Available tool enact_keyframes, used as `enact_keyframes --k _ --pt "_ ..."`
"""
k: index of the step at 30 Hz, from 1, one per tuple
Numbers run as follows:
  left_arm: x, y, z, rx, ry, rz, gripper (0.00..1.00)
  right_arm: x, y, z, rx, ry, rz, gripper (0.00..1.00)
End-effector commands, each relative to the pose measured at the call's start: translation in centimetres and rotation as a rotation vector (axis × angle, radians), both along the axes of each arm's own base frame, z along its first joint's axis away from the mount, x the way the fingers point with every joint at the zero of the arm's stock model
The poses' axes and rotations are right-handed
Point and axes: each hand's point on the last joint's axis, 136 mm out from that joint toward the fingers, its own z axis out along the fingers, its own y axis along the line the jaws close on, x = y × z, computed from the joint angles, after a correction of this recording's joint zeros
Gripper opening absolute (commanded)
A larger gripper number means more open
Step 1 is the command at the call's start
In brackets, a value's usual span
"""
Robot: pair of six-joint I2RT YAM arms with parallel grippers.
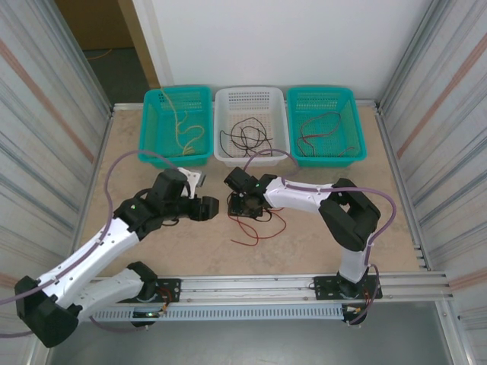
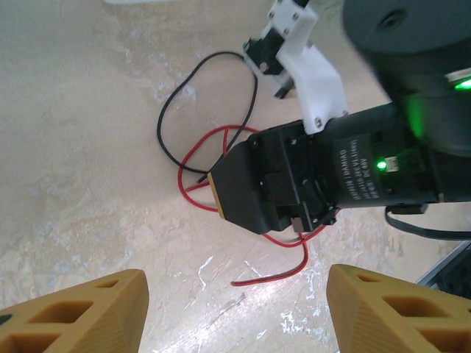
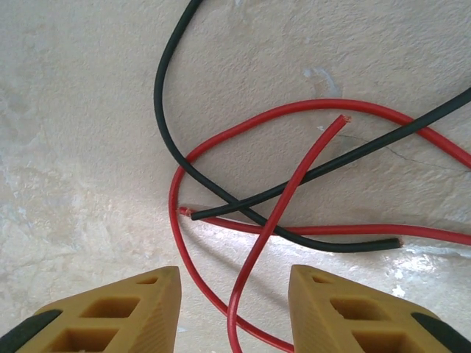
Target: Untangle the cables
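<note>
Tangle of two red cables [image 3: 243, 125] and one black cable [image 3: 163, 110] lies on the counter [image 1: 297, 255], centre, in front of the white basket [image 1: 251, 93]. Red and black strands cross each other several times; cut ends of both visible in right wrist view.

Right jaws: spread, poised just above the tangle, pinching nothing; a red strand runs on the counter between the two fingers [image 3: 110, 312].

Left jaws: spread wide, fingers [image 2: 81, 309] well apart, nothing held; they point at the right arm's wrist, just beside it.

Rear of counter, three baskets in a row:
- left green basket [image 1: 152, 114]: pale yellow cable [image 1: 183, 129]
- white basket: black cables [image 1: 247, 137]
- right green basket [image 1: 351, 114]: red cables [image 1: 319, 133]
</note>
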Motion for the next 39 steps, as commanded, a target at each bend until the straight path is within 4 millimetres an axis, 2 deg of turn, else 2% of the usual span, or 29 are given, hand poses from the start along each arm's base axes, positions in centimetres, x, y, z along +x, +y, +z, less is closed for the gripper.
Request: enact_keyframes --k 1,8,11,13,16,21,25,27,30,34,39 --pt "0.0 -0.2 -1.3 -0.008 0.047 0.018 0.66 -0.3 0.7 -0.3 -0.007 0.011 0.032 0.39" --pt "0.1 -0.6 -2.5 0.01 0.108 0.018 0.65 -0.3 0.7 -1.4 -0.02 0.035 0.031 0.24" --pt "0.1 -0.7 -2.3 -0.001 0.1 0.018 0.64 -0.1 0.6 -0.6 -0.018 0.008 0.031 0.14" --pt "0.2 -0.9 -1.8 -0.02 0.086 0.015 0.64 0.2 0.4 0.7 -0.015 -0.035 0.038 0.07" --pt "0.4 -1.7 -0.3 -0.08 0.046 -0.01 0.64 0.5 0.3 4.2 -0.02 -0.161 0.077 0.0" --pt "0.8 -3.7 3.5 -0.229 -0.059 -0.076 0.64 0.4 -0.5 12.4 0.011 -0.405 0.12 0.0" --pt "0.6 -5.7 8.7 -0.361 -0.206 -0.196 0.65 -0.1 -2.0 19.8 0.154 -0.534 0.103 0.0" --pt "0.2 -6.4 11.0 -0.373 -0.292 -0.264 0.68 -0.6 -2.8 23.5 0.236 -0.591 0.097 0.0" --pt "-0.6 -7.7 13.5 -0.368 -0.388 -0.374 0.71 -1.2 -4.1 28.1 0.366 -0.637 0.09 0.0" --pt "-2.3 -10.0 16.0 -0.384 -0.478 -0.53 0.72 -1.8 -5.6 32.2 0.505 -0.654 0.082 0.0" --pt "-3.5 -12.9 17.6 -0.387 -0.585 -0.635 0.74 -2.7 -6.4 36.4 0.636 -0.699 0.091 0.0"
